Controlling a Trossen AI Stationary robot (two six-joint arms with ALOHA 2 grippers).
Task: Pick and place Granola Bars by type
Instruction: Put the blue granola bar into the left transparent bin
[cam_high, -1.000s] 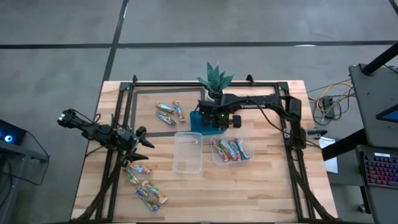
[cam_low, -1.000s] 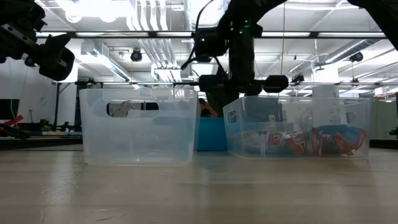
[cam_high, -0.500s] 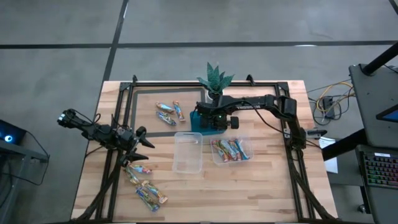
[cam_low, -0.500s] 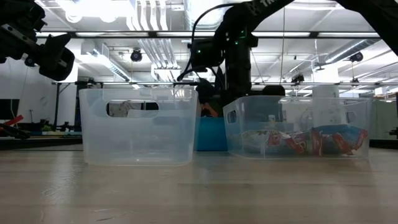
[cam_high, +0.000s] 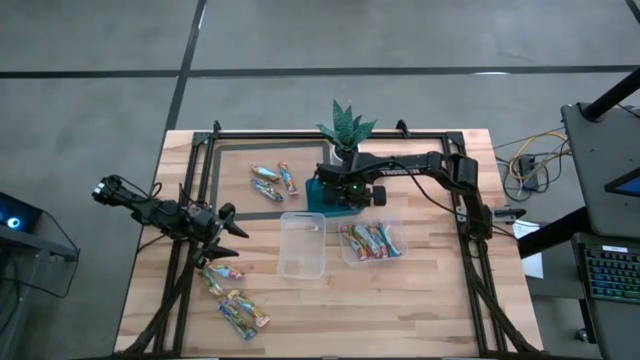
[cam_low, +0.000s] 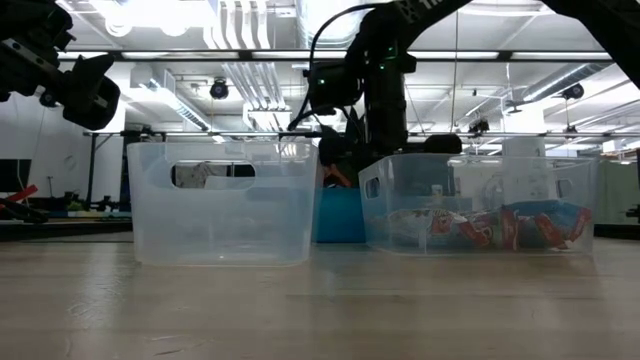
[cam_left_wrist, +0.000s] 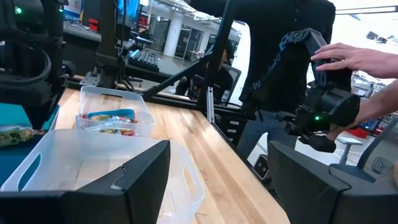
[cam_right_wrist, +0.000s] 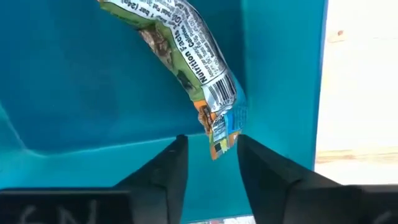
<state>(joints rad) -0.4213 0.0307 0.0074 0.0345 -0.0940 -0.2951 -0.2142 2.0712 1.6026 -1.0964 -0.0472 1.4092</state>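
Note:
Granola bars in shiny wrappers lie in three places: a few on the table near the far left (cam_high: 272, 179), several by the near left (cam_high: 232, 298), and several in the right clear tub (cam_high: 371, 240). One green-and-white bar (cam_right_wrist: 180, 43) lies in the teal tray (cam_high: 326, 196). My right gripper (cam_right_wrist: 212, 154) is over that tray, open, with a finger on each side of the bar's crimped end. My left gripper (cam_high: 228, 234) hangs open above the table's left side, beside the near-left bars and touching nothing. My right gripper has the bar's crimped end (cam_right_wrist: 219, 138) between its open fingers, which come from above and point down into the tray. The bar's crimped end is up off the tray floor. I cannot tell whether either finger touches it.
An empty clear tub (cam_high: 303, 243) stands left of the filled one (cam_low: 478, 205). A potted plant (cam_high: 345, 128) stands just behind the teal tray. A black frame (cam_high: 205, 170) runs round the tabletop. A person's hand (cam_left_wrist: 348, 57) shows in the room beyond the table.
My right gripper has come down a little over the teal tray and has opened partway. The left arm has kept still.

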